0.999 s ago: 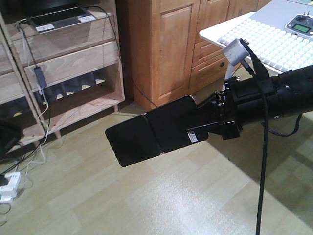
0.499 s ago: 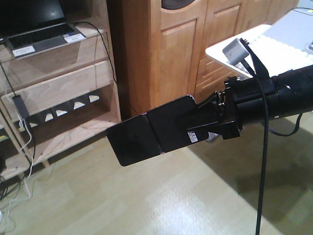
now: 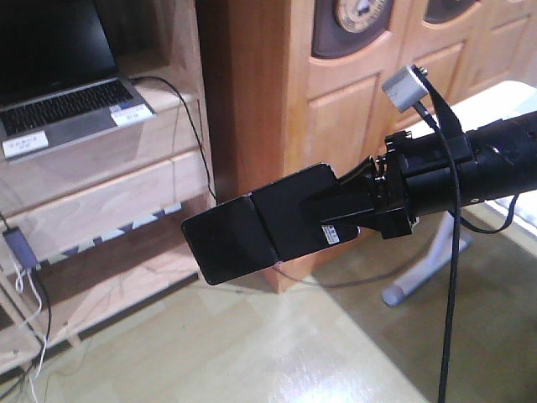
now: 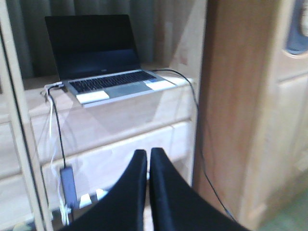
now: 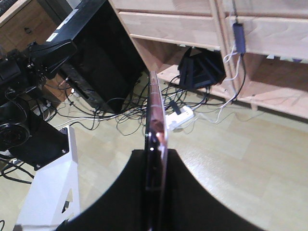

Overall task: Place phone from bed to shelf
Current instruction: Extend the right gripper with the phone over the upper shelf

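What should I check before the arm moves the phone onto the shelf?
1. Phone grip: ok, clamped in the right end effector.
2. Left end effector: ok, shut and empty.
3. Shelf in view: ok, just ahead.
4. Landing spot: cannot tell; the laptop takes much of the upper board.
5. Cable down the shelf front: not ok, it may snag.

No legible text — stickers [image 3: 132, 116] too blurry

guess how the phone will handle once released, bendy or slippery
Likely stiff: the phone juts straight out of the right gripper without sagging. Its glossy black face probably slides easily on wood. Held by one end only, it may pivot if bumped.
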